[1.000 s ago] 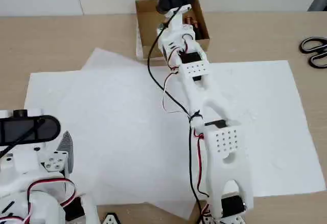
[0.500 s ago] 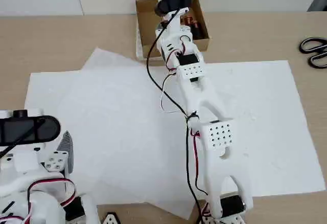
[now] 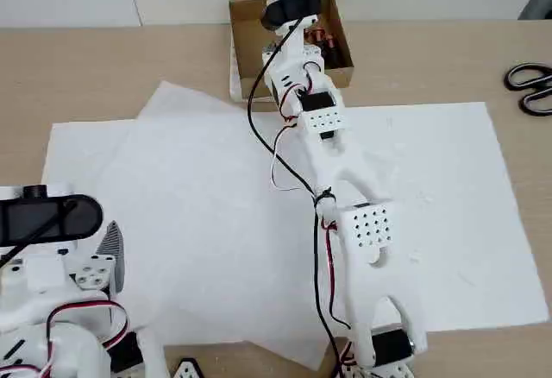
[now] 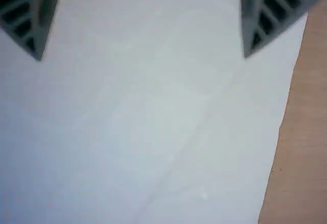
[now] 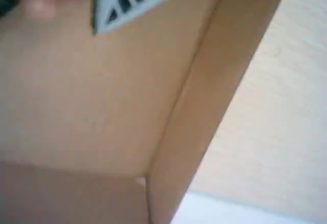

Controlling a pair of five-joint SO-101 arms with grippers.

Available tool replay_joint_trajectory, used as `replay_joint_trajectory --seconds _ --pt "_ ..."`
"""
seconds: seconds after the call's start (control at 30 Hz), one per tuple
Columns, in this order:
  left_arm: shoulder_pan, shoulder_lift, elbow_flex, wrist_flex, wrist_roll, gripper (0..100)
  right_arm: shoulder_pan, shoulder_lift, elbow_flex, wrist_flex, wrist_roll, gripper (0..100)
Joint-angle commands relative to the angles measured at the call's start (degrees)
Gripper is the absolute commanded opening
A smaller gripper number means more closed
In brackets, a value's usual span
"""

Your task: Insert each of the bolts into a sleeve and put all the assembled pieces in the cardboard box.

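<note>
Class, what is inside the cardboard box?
Copper-coloured pieces lie along one wall of the cardboard box. The right arm covers the middle, so anything beneath it is hidden.

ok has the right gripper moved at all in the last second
Yes, slightly. In the high view the right gripper has shifted a little to the left over the cardboard box, away from the box's right wall.
</note>
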Motion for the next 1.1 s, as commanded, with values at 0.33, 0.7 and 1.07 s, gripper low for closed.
replay_joint_trajectory --seconds 0.33,0.7,1.07 --pt "-0.2 -0.2 0.1 -0.9 -0.1 24 0.1 -1.7 -6.0 0.6 0.5 16.4" --pt "0.0 -0.2 0.1 -0.9 -0.1 24 0.9 -1.5 -26.4 15.5 0.5 16.4" --pt "0.0 -0.2 0.1 -0.9 -0.1 24 0.9 -1.5 -48.1 33.0 0.4 16.4"
